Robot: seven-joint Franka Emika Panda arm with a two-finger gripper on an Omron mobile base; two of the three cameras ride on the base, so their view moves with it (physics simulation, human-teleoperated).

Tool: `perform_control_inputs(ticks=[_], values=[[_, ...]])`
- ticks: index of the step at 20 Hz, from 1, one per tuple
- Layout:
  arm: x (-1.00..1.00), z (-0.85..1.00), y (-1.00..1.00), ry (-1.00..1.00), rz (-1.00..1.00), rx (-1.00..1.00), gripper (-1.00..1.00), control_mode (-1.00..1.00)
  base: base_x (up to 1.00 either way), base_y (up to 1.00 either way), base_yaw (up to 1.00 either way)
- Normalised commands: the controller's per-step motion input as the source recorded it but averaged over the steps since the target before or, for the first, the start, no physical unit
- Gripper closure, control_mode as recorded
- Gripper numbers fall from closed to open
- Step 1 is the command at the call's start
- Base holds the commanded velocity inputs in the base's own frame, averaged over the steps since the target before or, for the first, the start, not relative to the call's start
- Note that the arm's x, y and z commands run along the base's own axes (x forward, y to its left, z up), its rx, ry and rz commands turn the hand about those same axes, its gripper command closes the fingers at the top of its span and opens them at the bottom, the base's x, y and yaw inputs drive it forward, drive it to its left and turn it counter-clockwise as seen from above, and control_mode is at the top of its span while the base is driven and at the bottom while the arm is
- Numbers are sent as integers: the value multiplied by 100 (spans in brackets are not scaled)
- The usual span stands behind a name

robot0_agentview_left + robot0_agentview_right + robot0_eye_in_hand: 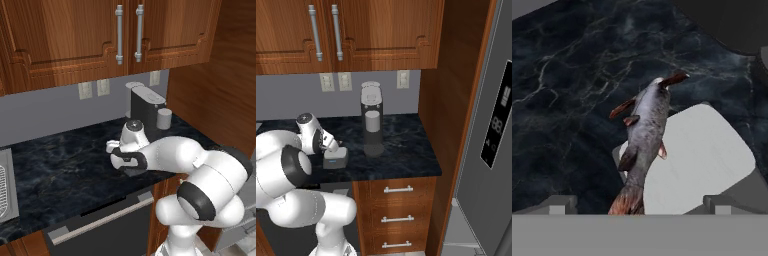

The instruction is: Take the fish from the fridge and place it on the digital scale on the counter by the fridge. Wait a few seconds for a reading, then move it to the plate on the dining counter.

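The fish [643, 137] lies along the digital scale's [702, 160] left edge for weighing; the claw [639, 202] hovers wide open, empty.

The counter [401, 150] is a dark blue-black marbled worktop set against a grey backsplash, with reddish-brown wood cabinets below it. Resting directly on the counter are the digital scale [336, 160] — a low grey unit with a flat pale top, near the front edge — and, just beside it toward the backsplash, a tall black-and-silver coffee machine [371, 120]. At the far left end, a steel sink [6, 185] is set into the worktop.
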Motion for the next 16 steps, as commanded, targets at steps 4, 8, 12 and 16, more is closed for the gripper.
perform_control_inputs(ticks=[4, 8, 12, 16], values=[[10, -18, 0, 1, 0, -1, -100, -100, 0, 0, 0], [12, -23, 0, 1, 0, -1, -100, -100, 0, 0, 0], [16, -24, 0, 2, 0, -1, -100, -100, 0, 0, 0], [17, -24, 2, 3, -1, -2, -100, -100, 0, 0, 0]])
